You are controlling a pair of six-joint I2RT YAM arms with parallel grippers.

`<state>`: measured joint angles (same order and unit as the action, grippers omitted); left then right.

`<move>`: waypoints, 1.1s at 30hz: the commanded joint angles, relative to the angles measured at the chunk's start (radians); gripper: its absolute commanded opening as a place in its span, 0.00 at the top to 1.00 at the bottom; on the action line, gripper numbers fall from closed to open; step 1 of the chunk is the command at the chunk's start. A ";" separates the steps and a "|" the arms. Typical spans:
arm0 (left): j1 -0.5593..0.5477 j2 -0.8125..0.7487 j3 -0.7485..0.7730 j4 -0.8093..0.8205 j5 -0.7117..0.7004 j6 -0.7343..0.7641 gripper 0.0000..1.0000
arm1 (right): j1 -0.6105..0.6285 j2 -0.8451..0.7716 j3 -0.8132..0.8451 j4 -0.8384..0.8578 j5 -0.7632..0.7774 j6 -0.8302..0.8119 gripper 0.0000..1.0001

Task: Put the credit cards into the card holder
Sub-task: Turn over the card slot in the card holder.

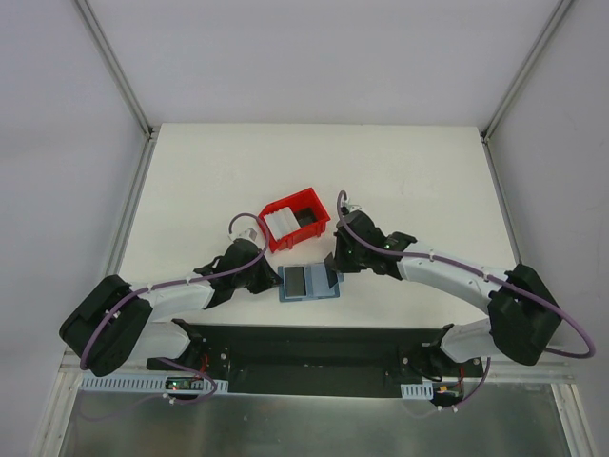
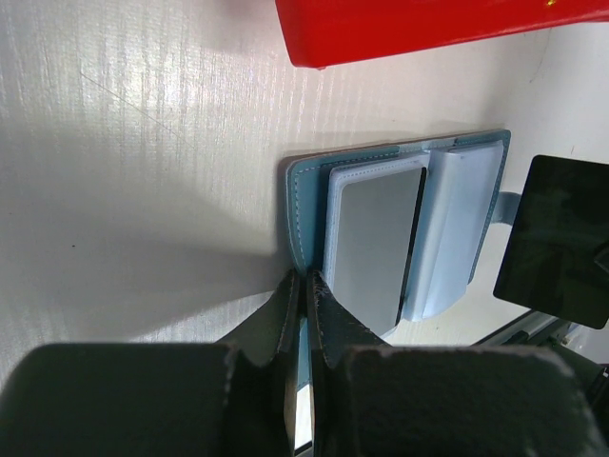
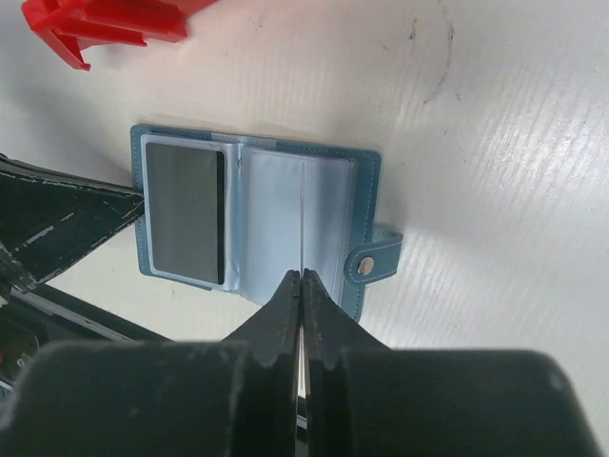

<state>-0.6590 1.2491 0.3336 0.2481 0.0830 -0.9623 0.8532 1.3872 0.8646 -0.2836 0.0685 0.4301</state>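
The teal-blue card holder (image 1: 309, 283) lies open on the table in front of the red bin. One grey card (image 2: 369, 243) sits in its left pocket, as the right wrist view (image 3: 186, 214) also shows. My left gripper (image 2: 304, 278) is shut on the holder's left cover edge. My right gripper (image 3: 301, 276) is shut on another credit card (image 3: 301, 219), seen edge-on and standing upright over the holder's right pockets. In the left wrist view that card (image 2: 557, 243) is a dark rectangle. A white stack of cards (image 1: 279, 223) lies in the bin.
The red plastic bin (image 1: 314, 202) stands just behind the holder, close to both wrists. The holder's clasp tab (image 3: 373, 259) sticks out on its right side. The black base plate (image 1: 304, 347) runs along the near table edge.
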 commanded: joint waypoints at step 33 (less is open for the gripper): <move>0.002 0.036 -0.031 -0.095 0.009 0.014 1.00 | 0.063 0.211 0.106 0.141 -0.124 0.044 1.00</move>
<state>-0.6590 1.2522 0.3336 0.2508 0.0967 -0.9619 0.8982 1.5795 0.9298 -0.1886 0.0227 0.4610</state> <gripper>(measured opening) 0.007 0.009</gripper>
